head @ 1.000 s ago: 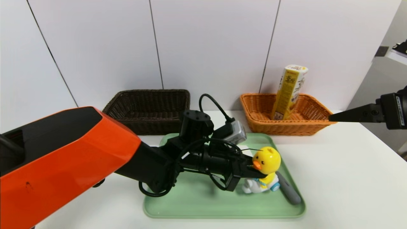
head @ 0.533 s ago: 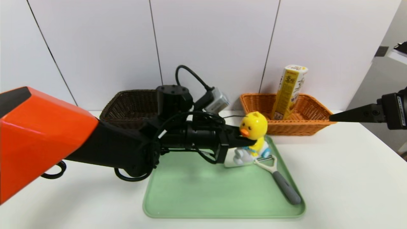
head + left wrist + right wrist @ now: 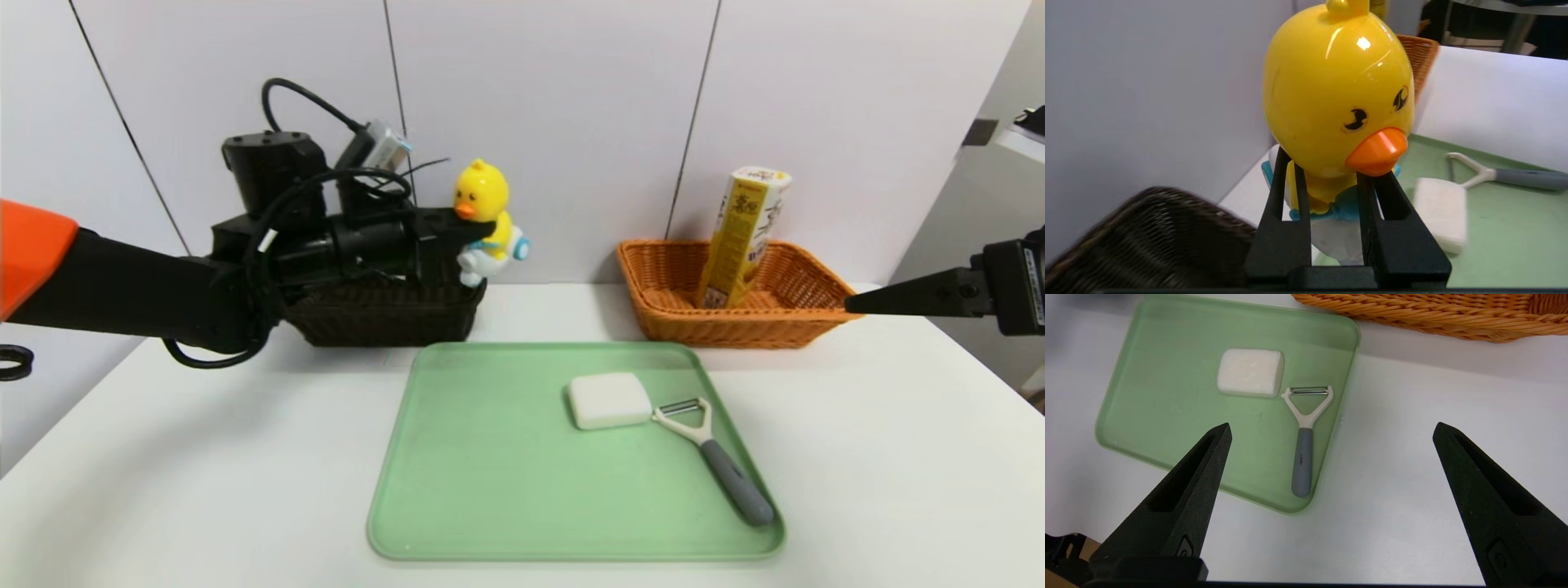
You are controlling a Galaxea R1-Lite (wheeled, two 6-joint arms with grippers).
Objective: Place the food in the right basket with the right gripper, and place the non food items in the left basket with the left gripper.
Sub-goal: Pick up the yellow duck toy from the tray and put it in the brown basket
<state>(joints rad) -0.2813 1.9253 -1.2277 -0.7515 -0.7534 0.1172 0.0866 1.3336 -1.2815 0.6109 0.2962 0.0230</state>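
Note:
My left gripper (image 3: 467, 231) is shut on the neck of a yellow duck toy (image 3: 483, 219) (image 3: 1337, 90), held in the air above the right end of the dark brown left basket (image 3: 384, 314) (image 3: 1139, 241). On the green tray (image 3: 490, 490) (image 3: 1167, 416) lie a white block (image 3: 608, 400) (image 3: 1250, 372) and a grey-handled peeler (image 3: 718, 457) (image 3: 1304, 433). A tall yellow carton (image 3: 744, 237) stands in the orange right basket (image 3: 735, 327) (image 3: 1433, 312). My right gripper (image 3: 1331, 433) hangs open over the table, right of the tray.
A white wall stands close behind both baskets. White table surface (image 3: 898, 449) lies bare to the right of the tray and on its left (image 3: 204, 457).
My left arm has lifted the duck toy off the tray and carried it back and to the left, up over the dark basket. The right arm has not moved.

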